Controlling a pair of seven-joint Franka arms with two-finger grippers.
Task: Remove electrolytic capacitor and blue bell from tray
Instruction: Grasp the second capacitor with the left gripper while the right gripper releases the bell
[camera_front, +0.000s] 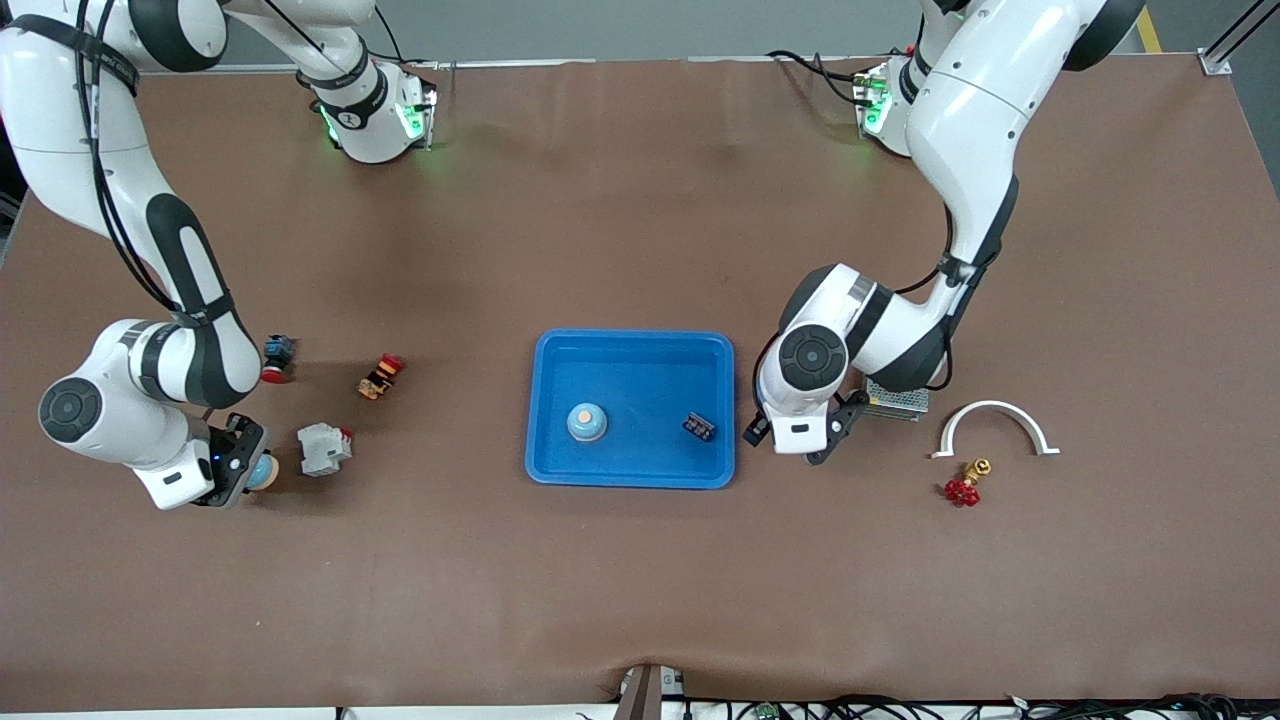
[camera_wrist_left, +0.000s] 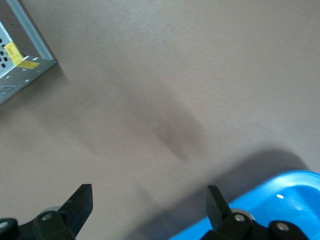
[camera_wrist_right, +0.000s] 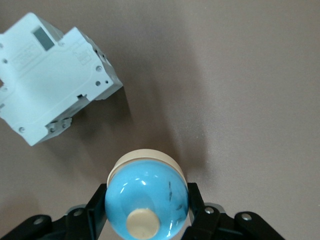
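Clamping a blue bell (camera_wrist_right: 146, 200) between its fingers, the right gripper (camera_front: 240, 465) sits low at the right arm's end of the table (camera_front: 640, 590), its jaws narrowed onto the bell's dome with the cream button facing the wrist camera. Just beside this gripper lies a white breaker (camera_wrist_right: 50, 82), and a little farther from the front camera sit an orange switch (camera_front: 381, 376) and a red and blue button (camera_front: 277, 357). The left gripper (camera_front: 800, 440) hangs with its jaws wide apart and holding nothing, over bare table right beside the blue tray (camera_front: 548, 400). A metal box (camera_wrist_left: 22, 55) lies near it, with a white bracket (camera_front: 995, 427) and a red valve (camera_front: 965, 486) toward the left arm's end. Inside the tray rest a second bell (camera_front: 587, 421) and a dark capacitor (camera_front: 699, 427), well apart from each other.
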